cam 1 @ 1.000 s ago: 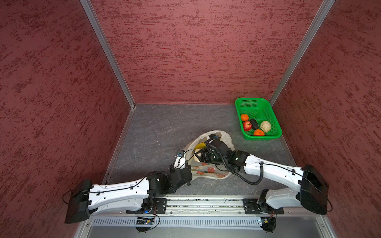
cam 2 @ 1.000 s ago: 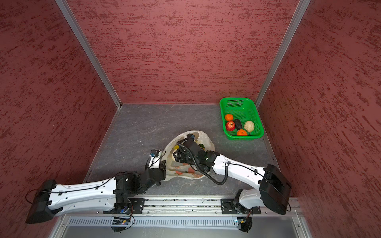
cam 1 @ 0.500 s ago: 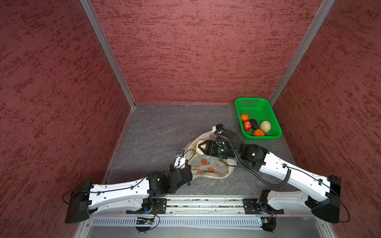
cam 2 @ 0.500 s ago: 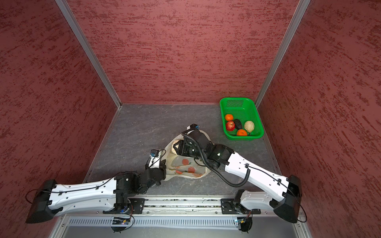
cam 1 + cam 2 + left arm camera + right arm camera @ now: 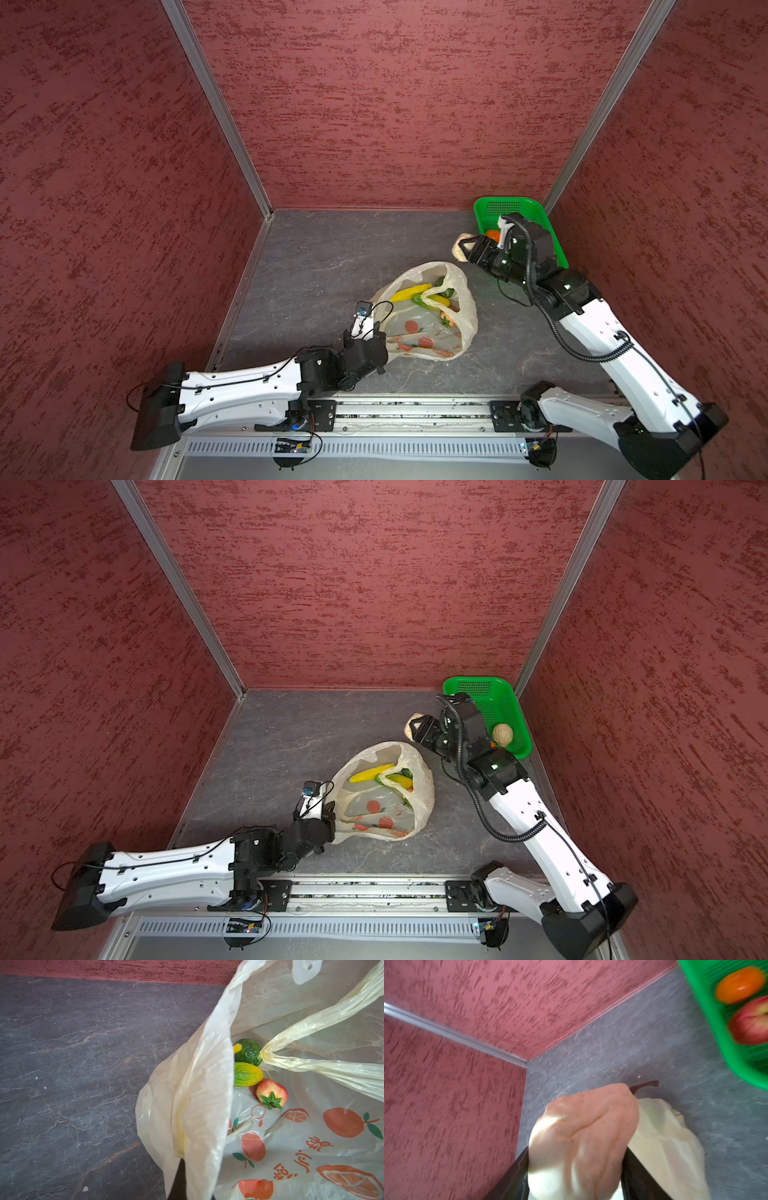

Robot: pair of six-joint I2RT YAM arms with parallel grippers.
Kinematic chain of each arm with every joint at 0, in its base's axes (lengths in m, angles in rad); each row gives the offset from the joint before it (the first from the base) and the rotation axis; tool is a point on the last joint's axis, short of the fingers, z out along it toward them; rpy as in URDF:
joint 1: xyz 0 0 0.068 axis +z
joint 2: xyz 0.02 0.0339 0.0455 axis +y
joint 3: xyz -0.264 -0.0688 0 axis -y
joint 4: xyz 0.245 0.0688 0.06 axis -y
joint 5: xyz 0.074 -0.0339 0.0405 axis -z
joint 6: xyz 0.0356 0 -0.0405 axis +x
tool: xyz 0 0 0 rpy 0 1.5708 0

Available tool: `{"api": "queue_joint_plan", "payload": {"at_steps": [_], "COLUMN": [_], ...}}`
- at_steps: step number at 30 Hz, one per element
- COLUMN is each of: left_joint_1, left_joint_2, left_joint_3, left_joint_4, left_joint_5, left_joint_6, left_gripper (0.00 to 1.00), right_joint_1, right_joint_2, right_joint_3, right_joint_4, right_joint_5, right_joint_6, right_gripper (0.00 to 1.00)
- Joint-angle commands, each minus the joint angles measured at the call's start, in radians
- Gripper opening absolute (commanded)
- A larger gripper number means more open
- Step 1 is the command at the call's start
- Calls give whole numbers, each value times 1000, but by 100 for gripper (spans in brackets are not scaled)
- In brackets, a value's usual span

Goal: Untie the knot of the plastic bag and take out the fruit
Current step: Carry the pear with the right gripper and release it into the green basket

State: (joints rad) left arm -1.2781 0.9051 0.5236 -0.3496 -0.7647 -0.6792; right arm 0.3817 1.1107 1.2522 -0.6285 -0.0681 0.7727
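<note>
Your right gripper [image 5: 470, 249] is clamped on a cream pear [image 5: 581, 1126], one jaw on each side, brown stem poking out past the tips. The pear hangs over the surface [image 5: 332, 257], just beside the green basket [image 5: 523, 205], between the basket and the plastic bag [image 5: 428, 340]. Your left gripper [image 5: 378, 332] is closed tight on the bag's left rim. The bag lies mid-surface, mouth gaping, one handle loop [image 5: 311, 1022] across the opening. Inside it are a banana [image 5: 411, 292], green bumpy fruit [image 5: 248, 1051], mango [image 5: 246, 1074] and apple [image 5: 271, 1093]. The basket sits in the far right corner and holds an orange [image 5: 739, 985], second apple [image 5: 751, 1020] and cream bumpy fruit [image 5: 502, 734].
</note>
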Motion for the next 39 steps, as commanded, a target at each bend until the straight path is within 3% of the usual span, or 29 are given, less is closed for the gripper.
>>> {"api": "queue_joint_plan", "payload": {"at_steps": [1, 7, 14, 19, 32, 39], "left_joint_1": [2, 1, -1, -13, -32, -33], "left_joint_2": [-6, 0, 3, 24, 58, 52], "left_joint_3": [18, 20, 20, 29, 56, 66], "left_joint_4": [9, 6, 4, 6, -28, -56], "left_joint_5": [-15, -12, -12, -10, -40, -59], "left_joint_6": [9, 5, -3, -17, -57, -70], "left_gripper": [0, 0, 0, 0, 0, 0], "right_joint_1": [-135, -340, -477, -534, -604, -607], "right_joint_2": [-12, 74, 255, 457, 879, 930], "right_joint_3": [-26, -91, -155, -103, 220, 273], "right_joint_4": [21, 174, 422, 537, 501, 456], "right_joint_5": [-59, -94, -51, -25, -29, 1], "right_joint_6": [-94, -130, -108, -92, -127, -146], "right_gripper": [56, 56, 56, 56, 59, 80]}}
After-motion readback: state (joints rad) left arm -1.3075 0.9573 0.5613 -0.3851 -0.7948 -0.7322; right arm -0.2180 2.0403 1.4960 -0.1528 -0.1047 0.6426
